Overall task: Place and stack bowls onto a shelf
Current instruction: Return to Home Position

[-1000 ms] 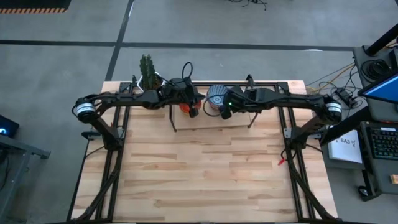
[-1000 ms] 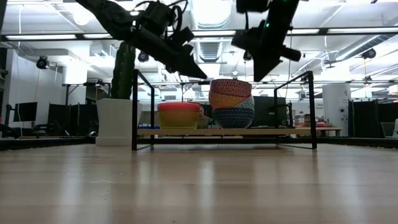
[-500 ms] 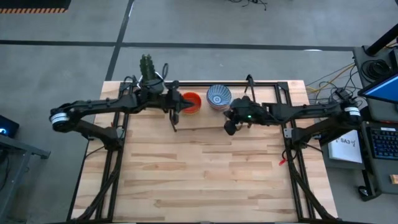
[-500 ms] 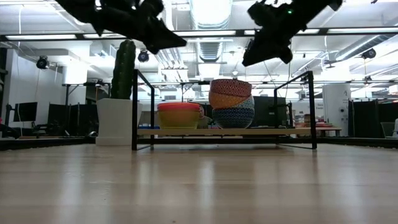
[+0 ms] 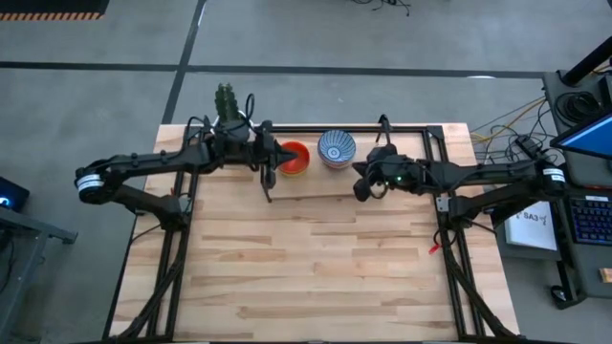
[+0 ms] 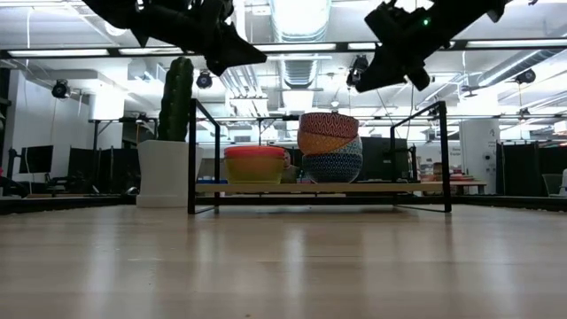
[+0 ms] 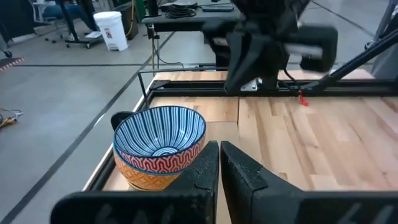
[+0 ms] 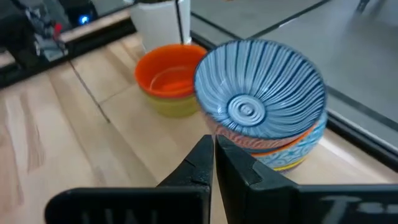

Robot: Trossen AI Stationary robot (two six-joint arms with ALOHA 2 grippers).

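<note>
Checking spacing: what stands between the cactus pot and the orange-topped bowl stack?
The shelf's black leg stands between pot and stack, shown in the low view.

A green cactus (image 5: pixel 225 98) stood upright in a white pot (image 6: pixel 164 173) at the rear left corner of the wooden tabletop (image 5: pixel 316 277). Beyond the table's right edge lay a keyboard (image 5: pixel 585 215), a paper sheet (image 5: pixel 531 227) and loose cables (image 5: pixel 507 119). A white bin (image 7: pixel 115 31) stood on the grey floor (image 5: pixel 96 86).

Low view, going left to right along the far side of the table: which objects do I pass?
White cactus pot → short stack topped by an orange-red bowl → taller stack of patterned bowls; both stacks sit on the shelf.
</note>
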